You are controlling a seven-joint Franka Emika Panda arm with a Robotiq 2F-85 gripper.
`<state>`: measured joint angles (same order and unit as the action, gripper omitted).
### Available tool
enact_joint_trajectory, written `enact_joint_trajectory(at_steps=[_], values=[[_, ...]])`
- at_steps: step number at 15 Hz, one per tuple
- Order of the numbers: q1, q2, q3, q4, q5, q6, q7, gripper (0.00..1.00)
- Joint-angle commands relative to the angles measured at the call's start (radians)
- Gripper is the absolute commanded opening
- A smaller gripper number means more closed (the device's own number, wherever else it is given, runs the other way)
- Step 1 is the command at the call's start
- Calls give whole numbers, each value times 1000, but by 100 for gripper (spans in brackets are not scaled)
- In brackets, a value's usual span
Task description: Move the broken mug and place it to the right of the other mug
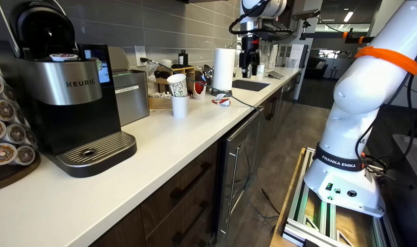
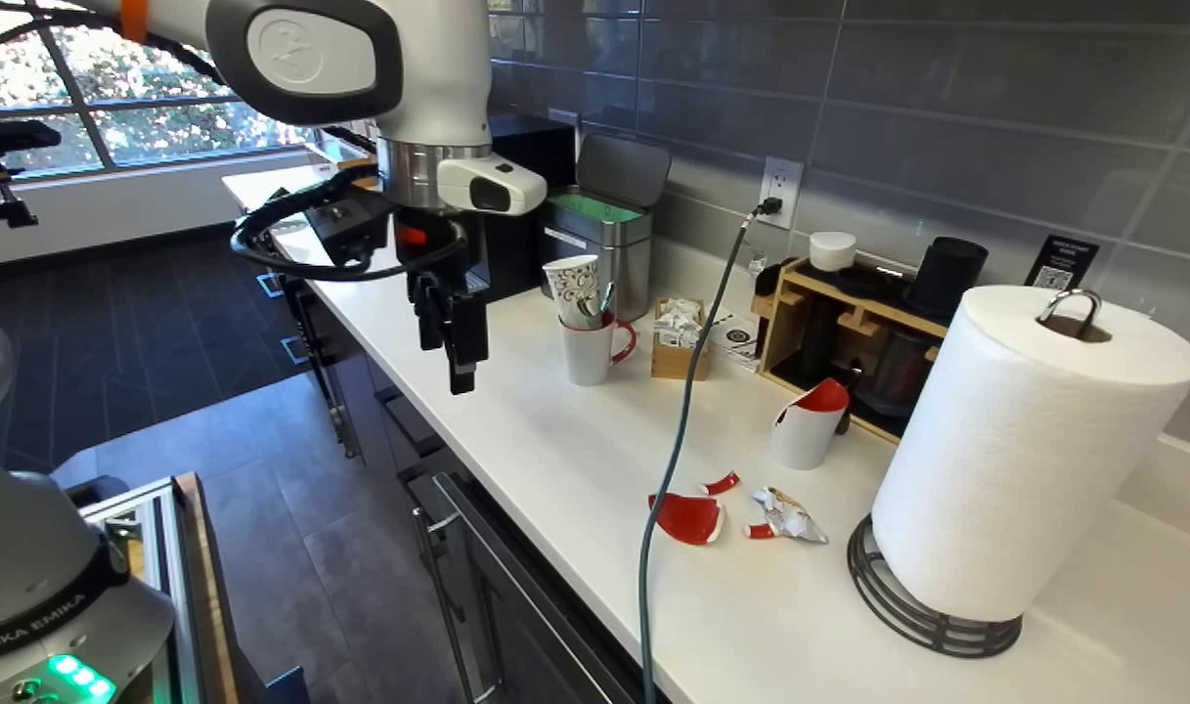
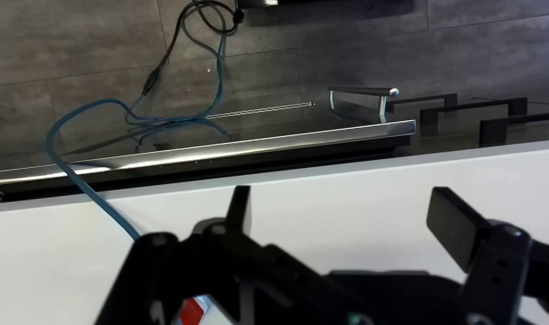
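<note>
The broken mug (image 2: 808,436) is white outside and red inside, with a jagged rim. It stands on the counter; it also shows in an exterior view (image 1: 198,93). The other mug (image 2: 587,356) is white with a red handle and holds a patterned paper cup. It also shows in an exterior view (image 1: 180,107). My gripper (image 2: 448,364) is open and empty, in the air above the counter, apart from both mugs. It also shows in an exterior view (image 1: 249,71). In the wrist view its fingers (image 3: 344,211) stand wide apart; a red and white bit (image 3: 193,311) is mostly hidden.
Red shards (image 2: 690,519) and a crumpled wrapper (image 2: 792,516) lie before the broken mug. A cable (image 2: 680,430) crosses the counter between the mugs. A paper-towel roll (image 2: 1025,460), a wooden organizer (image 2: 790,332), a packet box (image 2: 675,360) and a coffee maker (image 1: 81,82) stand around.
</note>
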<state>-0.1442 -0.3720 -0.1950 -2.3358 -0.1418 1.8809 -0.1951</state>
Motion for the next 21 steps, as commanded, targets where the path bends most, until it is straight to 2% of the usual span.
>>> enact_joint_trajectory(at_steps=[1,10,21], values=[[-3,0,3,1,1,-2,-1,100],[-3,0,3,1,1,-2,-1,100],[10,136,111,183,34,111,409,100]])
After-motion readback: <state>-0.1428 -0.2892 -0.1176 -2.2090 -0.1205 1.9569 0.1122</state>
